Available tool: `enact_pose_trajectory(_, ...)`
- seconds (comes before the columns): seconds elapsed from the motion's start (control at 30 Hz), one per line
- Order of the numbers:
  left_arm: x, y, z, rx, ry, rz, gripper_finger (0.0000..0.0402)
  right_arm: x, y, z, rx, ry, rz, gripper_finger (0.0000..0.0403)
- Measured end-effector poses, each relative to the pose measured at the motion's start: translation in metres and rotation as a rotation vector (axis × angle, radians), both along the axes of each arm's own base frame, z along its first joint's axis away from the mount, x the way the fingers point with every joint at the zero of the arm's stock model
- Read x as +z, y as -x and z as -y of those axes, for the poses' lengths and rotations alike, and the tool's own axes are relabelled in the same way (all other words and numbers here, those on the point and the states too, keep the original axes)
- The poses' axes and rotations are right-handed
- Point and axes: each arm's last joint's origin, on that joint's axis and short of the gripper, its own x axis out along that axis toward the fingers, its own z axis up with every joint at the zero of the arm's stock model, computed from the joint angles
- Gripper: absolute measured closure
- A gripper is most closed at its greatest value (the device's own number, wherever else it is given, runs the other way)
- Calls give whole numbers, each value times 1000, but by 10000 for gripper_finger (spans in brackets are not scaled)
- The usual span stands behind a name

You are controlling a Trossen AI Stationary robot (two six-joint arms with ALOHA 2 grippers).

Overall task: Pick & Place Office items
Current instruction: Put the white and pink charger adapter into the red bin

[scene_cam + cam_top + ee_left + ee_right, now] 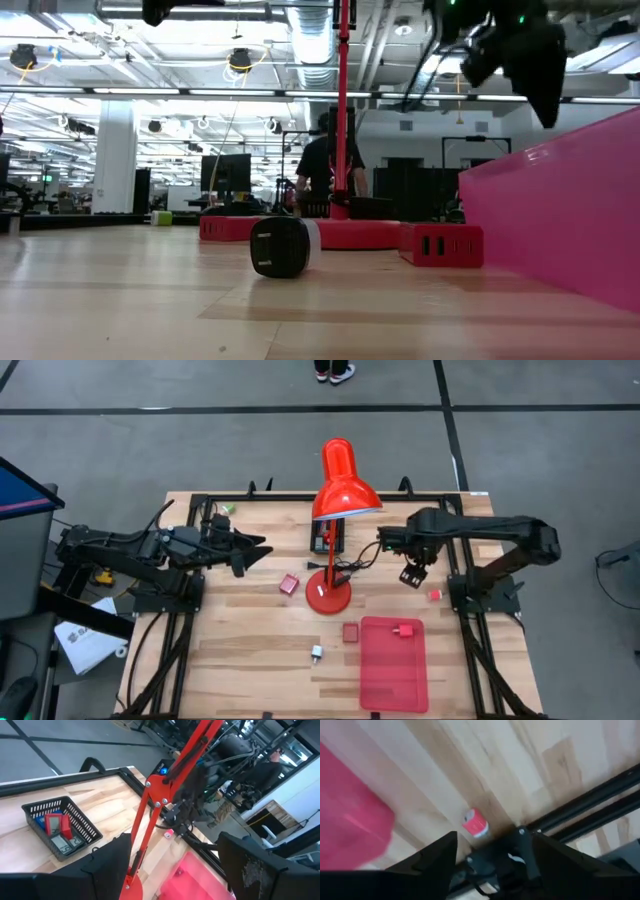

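My right gripper (412, 574) hangs open above the table's right side, pointing down, with nothing between its fingers (492, 862). A small red-and-white item (475, 823) lies on the wood below it, next to the arm's base (435, 595). My left gripper (256, 550) stands open and level at the table's left, aimed at the red lamp (150, 815). One red item (405, 630) lies in the red tray (392, 678). A red block (350, 632), a pink block (290, 584) and a white-silver piece (316, 652) lie on the wood.
The tall red lamp (338, 490) stands mid-table on its round base (328, 598), with its cord trailing right. A black wire basket (60, 827) with red items sits behind it. A green piece (228, 508) lies at the far left. A person (330, 165) stands beyond the table.
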Motion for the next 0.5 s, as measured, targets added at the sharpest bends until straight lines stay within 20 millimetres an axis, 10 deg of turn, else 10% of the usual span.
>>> enact_pose_trajectory(0.5, -1, -4, -1, 48, -6, 3, 117, -95, 17, 2, 149, -208, -415, 146)
